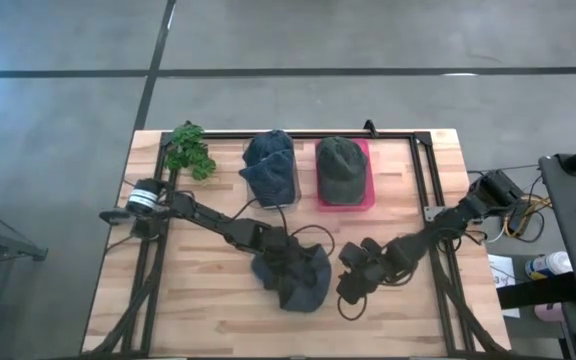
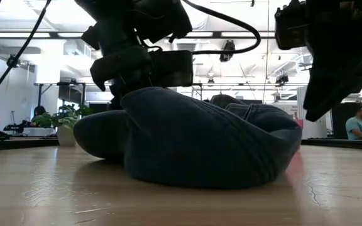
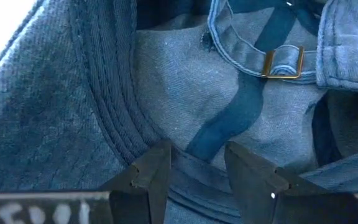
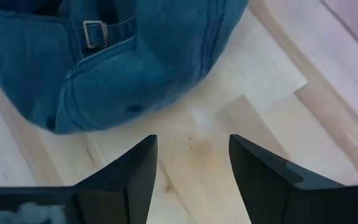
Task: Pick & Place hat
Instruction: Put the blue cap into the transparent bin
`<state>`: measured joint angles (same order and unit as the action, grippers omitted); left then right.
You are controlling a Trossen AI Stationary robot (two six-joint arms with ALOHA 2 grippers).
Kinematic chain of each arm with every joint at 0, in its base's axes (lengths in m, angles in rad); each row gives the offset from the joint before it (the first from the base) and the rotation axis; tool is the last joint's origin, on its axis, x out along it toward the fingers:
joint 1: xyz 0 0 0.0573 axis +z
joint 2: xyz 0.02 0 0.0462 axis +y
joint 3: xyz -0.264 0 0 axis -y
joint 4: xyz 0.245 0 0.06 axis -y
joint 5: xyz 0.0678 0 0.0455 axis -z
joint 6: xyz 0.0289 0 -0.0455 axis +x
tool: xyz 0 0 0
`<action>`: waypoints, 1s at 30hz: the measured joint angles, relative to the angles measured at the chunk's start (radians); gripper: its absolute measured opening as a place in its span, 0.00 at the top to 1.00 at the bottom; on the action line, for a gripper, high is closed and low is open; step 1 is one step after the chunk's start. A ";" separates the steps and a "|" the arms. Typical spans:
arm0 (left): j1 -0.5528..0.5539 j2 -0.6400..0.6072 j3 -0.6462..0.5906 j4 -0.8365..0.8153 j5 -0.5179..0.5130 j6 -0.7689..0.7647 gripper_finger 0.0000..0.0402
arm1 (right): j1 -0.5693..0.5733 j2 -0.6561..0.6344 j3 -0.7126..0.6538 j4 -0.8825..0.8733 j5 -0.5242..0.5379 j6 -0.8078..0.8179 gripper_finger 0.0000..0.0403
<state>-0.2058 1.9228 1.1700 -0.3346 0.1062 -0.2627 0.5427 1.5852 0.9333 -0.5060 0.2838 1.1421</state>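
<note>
Denim hat (image 3: 216, 112) fills my left wrist view, crumpled on the table (image 1: 198, 310) at centre front. Left gripper (image 3: 194, 168) jaws pinch its fabric; right gripper (image 1: 353, 280) waits beside, jaws partly open. Grasp phase; I judge lifting comes next.

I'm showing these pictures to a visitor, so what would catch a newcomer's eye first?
Most likely the crumpled blue hat at the table's front centre, with the left gripper pressed into its fabric. Next, the open right gripper over bare wood beside it, and behind them a blue hat and a green hat.
</note>
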 joint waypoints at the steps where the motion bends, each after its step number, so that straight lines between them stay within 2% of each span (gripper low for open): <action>1: 0.000 0.000 -0.003 0.005 0.001 0.000 0.62 | -0.007 0.000 0.000 0.000 -0.004 -0.007 0.52; 9: 0.000 0.008 -0.011 0.174 0.001 -0.002 0.62 | -0.031 0.000 0.001 0.013 -0.038 -0.053 0.52; 14: 0.000 0.018 -0.011 0.359 0.000 -0.004 0.62 | -0.030 0.000 0.000 0.012 -0.039 -0.066 0.52; 18: 0.001 0.018 0.036 0.374 0.000 0.009 0.62 | -0.030 0.000 -0.002 0.012 -0.038 -0.089 0.52; 22: 0.001 -0.025 0.117 0.288 -0.032 0.026 0.62 | -0.030 0.000 -0.003 0.012 -0.039 -0.122 0.52; 25: 0.001 -0.052 0.169 0.134 -0.060 0.062 0.62 | -0.030 0.000 -0.003 0.027 -0.052 -0.128 0.52; 30: 0.001 -0.038 0.140 -0.115 -0.060 0.059 0.62 | -0.051 0.038 -0.010 0.185 -0.131 -0.208 0.52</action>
<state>-0.2047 1.8848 1.3095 -0.4498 0.0460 -0.2039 0.4914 1.6231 0.9234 -0.3215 0.1529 0.9346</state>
